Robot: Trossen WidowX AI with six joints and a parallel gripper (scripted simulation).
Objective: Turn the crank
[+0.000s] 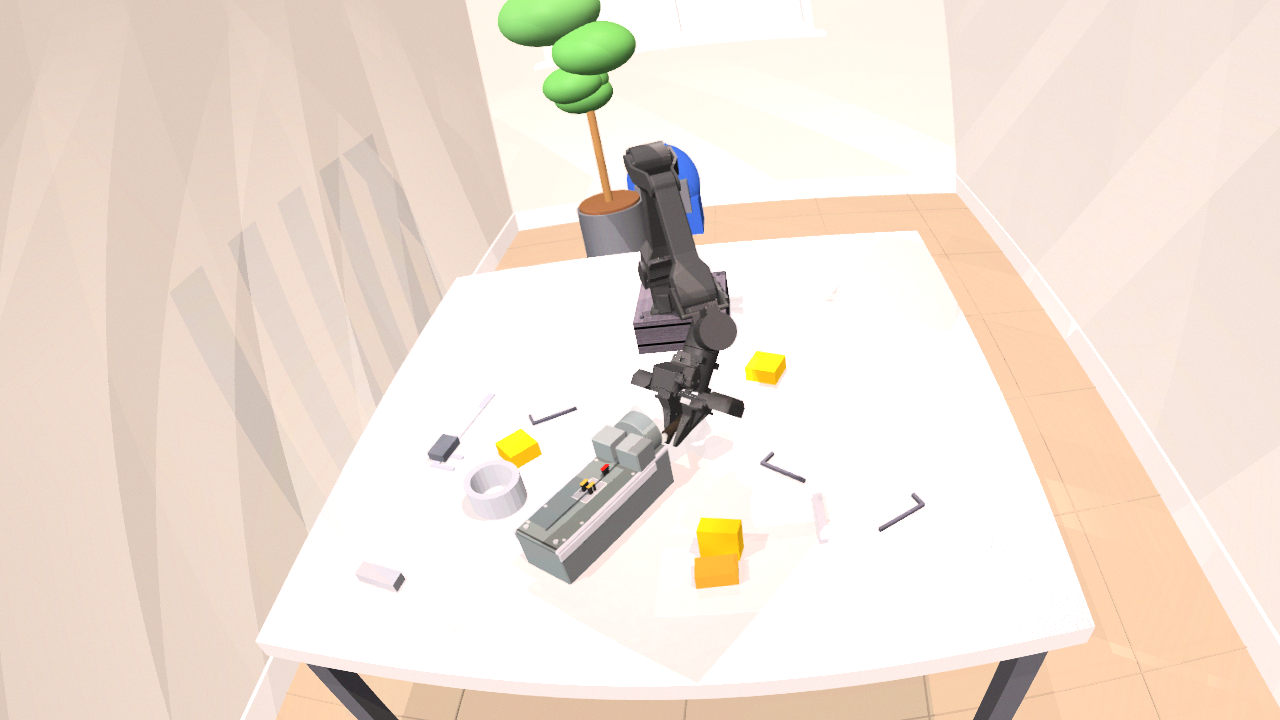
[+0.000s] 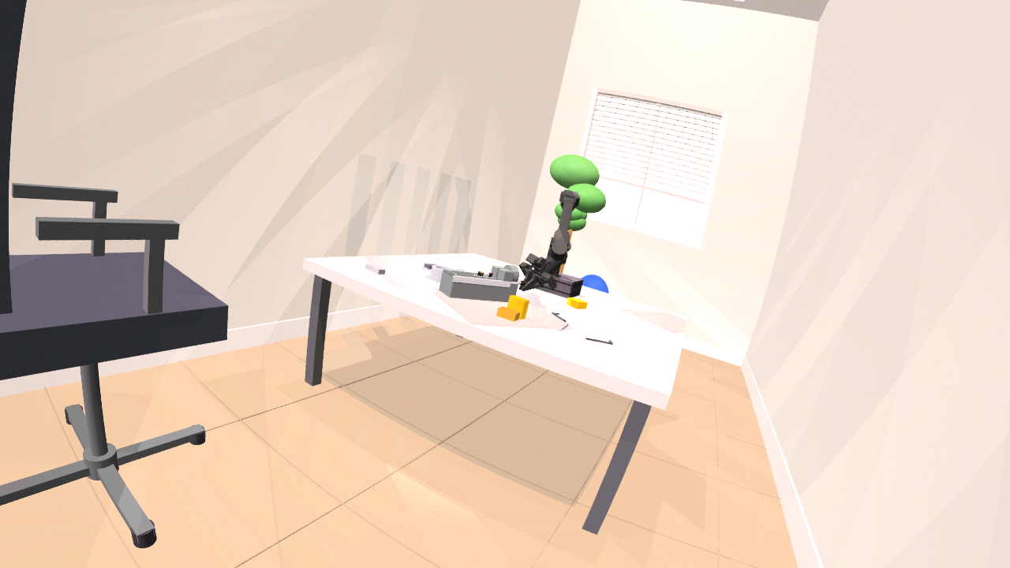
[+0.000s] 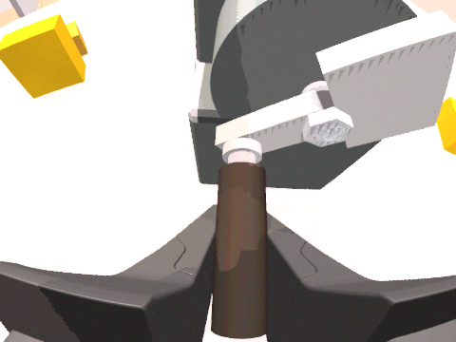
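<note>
The fingers [image 1: 674, 438] are clamped on the crank's brown handle [image 3: 241, 247] at the end of the grey machine [image 1: 617, 514] [image 2: 478, 285], whose red pointer [image 1: 605, 468] sits short of the brass zero marks [image 1: 587, 485], on the crank side — turning too fast could overshoot them, and a tilting wrist could let the handle slip. On the surface [image 1: 895, 591] [image 2: 635, 367] beside the machine, a pale round cup [image 1: 494, 489] shows nothing inside.

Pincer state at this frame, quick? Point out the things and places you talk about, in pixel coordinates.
Pincer [image 1: 673, 437] [image 3: 236, 215]: closed on the crank's brown handle [image 3: 241, 247].
</note>
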